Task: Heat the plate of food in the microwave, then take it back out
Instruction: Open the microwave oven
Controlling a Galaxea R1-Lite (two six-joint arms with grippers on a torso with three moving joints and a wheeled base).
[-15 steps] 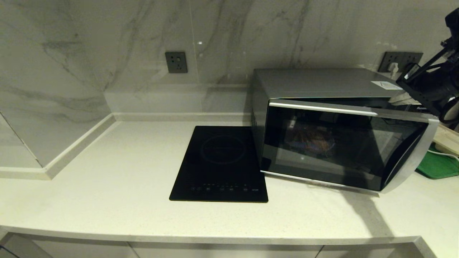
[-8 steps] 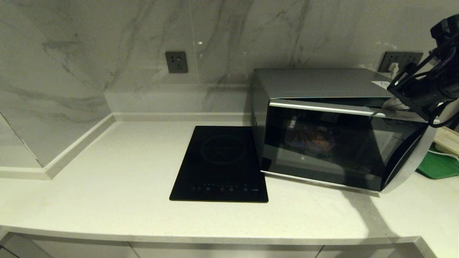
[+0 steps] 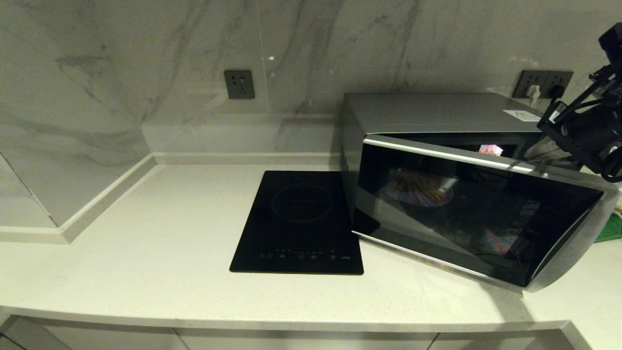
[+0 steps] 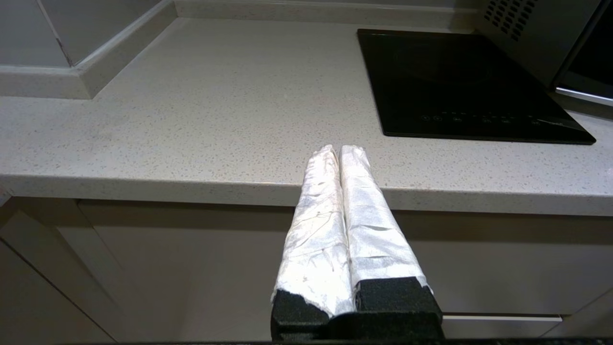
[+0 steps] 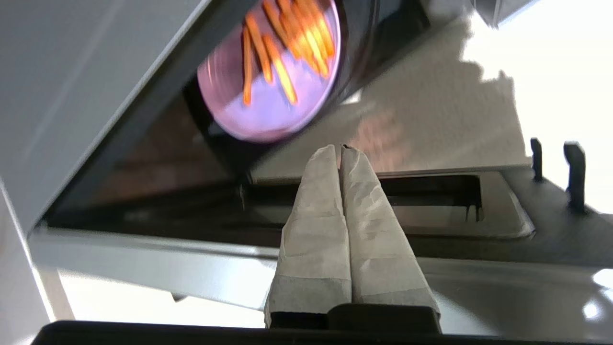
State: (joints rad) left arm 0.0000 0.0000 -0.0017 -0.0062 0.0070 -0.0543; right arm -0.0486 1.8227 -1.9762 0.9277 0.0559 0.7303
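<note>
On a pale speckled stone worktop [image 3: 146, 253] that meets a grey-veined marble wall, where a dark socket plate [image 3: 238, 84] sits at the left, the robot's left hand [image 4: 340, 149] hangs parked below and just in front of the worktop's front edge, its two white-wrapped fingers [image 4: 316, 215] pressed together and holding nothing. Towards the middle lies a flat black glass induction cooktop [image 3: 299, 221], its right edge right beside the large silver boxy microwave [image 3: 427, 112]. The microwave's dark glass door [image 3: 466, 204] stands partly open, swung out over the worktop from its hinge on the left, and stands between the viewer and the oven's lit cavity. Inside, seen through the glass from the head view and directly through the gap in the right wrist view, rests the small round pale lilac plate of orange-yellow fry-like sticks [image 5: 270, 72]. At the far right the right hand [image 5: 341, 149], its paper-wrapped fingers [image 5: 316, 215] shut against each other and empty, is held at the door's free end, by the opening. A second dark socket plate [image 3: 544, 82] shows on the wall behind the oven, and a corner of a green tray [image 3: 613, 228] peeks out past the door's edge.
</note>
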